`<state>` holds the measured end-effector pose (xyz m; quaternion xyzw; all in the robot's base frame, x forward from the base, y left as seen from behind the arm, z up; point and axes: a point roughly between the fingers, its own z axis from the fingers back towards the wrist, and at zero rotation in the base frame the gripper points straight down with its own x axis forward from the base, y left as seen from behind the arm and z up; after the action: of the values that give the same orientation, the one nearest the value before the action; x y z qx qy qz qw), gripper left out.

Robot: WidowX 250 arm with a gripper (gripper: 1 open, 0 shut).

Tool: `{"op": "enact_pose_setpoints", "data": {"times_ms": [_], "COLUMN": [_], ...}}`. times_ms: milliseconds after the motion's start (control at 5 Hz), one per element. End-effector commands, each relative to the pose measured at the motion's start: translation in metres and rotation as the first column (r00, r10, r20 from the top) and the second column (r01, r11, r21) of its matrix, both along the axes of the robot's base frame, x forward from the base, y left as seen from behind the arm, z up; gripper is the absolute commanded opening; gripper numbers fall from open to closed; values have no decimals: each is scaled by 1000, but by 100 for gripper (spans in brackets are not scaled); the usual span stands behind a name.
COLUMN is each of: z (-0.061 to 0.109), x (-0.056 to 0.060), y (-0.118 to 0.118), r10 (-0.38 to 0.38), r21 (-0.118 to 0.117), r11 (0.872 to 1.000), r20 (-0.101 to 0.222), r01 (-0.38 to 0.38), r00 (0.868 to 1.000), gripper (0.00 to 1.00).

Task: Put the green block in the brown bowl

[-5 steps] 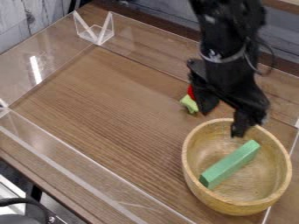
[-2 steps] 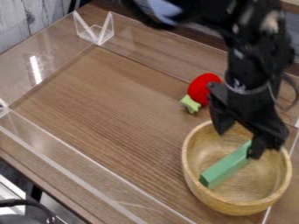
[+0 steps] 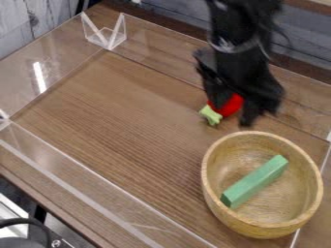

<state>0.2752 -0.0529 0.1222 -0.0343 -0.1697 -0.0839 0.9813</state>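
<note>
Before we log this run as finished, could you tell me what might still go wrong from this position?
The tool hangs right over the red round object with its green stub; dropping lower could knock it away. The green block lies inside the brown bowl, so a sweep across the rim might jolt it out.

A single camera looked down at an angle from high above the near edge of the wooden tabletop (image 3: 116, 107), fairly close, taking in the bowl (image 3: 220, 194) at lower right.

A lab: clear-walled pen (image 3: 58, 58) (robot arm (image 3: 242, 39)).
</note>
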Motion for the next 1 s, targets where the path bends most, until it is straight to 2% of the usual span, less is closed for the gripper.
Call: {"op": "enact_pose_setpoints", "data": {"times_ms": [0, 800], "z": [11, -16], "x": [11, 21], "y": [14, 14], "r10": [34, 41], "r21": [2, 20], "r11": [999, 999], "r20": [54, 20], "r01": [-35, -42], "r00": [998, 999], "gripper": [0, 0]}}
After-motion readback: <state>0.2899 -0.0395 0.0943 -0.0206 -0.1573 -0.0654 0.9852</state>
